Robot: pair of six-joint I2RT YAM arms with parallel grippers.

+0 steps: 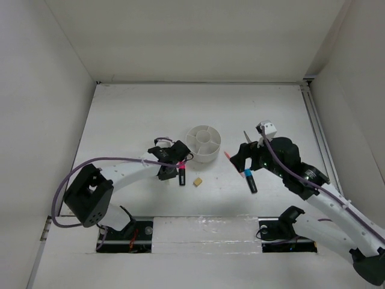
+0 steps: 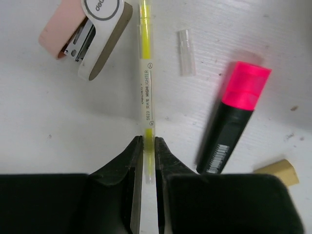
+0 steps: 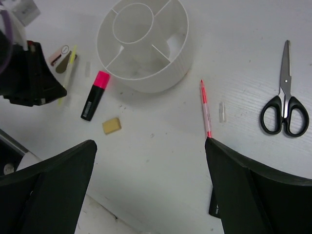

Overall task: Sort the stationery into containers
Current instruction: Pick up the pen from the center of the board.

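Note:
My left gripper (image 2: 149, 141) is shut on the near end of the thin yellow pen (image 2: 146, 83), which is just above the table. In the top view this gripper (image 1: 171, 158) is just left of the round white organizer (image 1: 203, 143). The pink-capped marker (image 2: 234, 117) and the tan eraser (image 2: 278, 171) lie to its right. My right gripper (image 3: 150, 141) is wide open and empty above the table. The thin pink pen (image 3: 205, 109) lies at its right fingertip, and the scissors (image 3: 285, 105) are further right. The blue-capped marker (image 1: 249, 179) lies under the right gripper (image 1: 243, 158).
A pink and white stapler (image 2: 87, 34) lies left of the yellow pen's far end. A small clear cap (image 2: 186, 51) lies between pen and marker, and another clear piece (image 3: 222, 112) lies beside the pink pen. White walls enclose the table on three sides.

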